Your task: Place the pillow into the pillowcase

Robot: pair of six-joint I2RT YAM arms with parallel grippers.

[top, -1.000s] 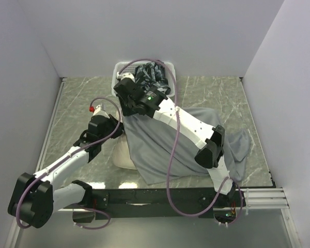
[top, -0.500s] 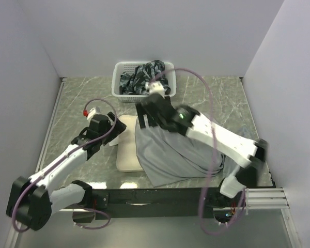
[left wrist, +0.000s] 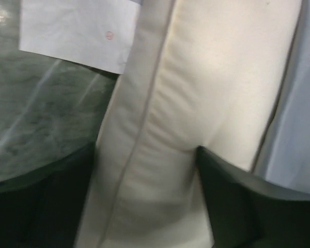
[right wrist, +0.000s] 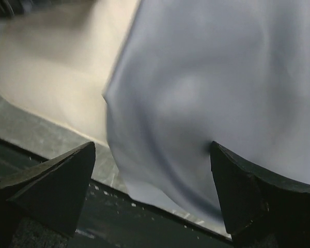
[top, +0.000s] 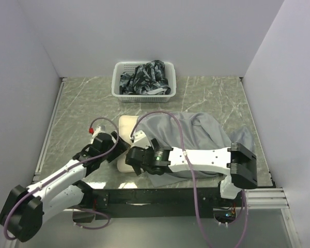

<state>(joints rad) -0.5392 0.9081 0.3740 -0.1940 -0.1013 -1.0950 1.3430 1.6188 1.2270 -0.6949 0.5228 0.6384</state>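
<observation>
Matt cream cloth is shown on the pillow (left wrist: 196, 93) between the jaws of the left gripper (left wrist: 144, 160), and smooth grey cloth on the pillowcase (right wrist: 222, 88) between those of the right gripper (right wrist: 152, 147). The table (top: 88, 98) beneath is seen glossy and marbled.

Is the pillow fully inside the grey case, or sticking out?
Partly in: the pillow shows a cream end poking out from the left edge of the grey pillowcase, which covers the rest.
</observation>
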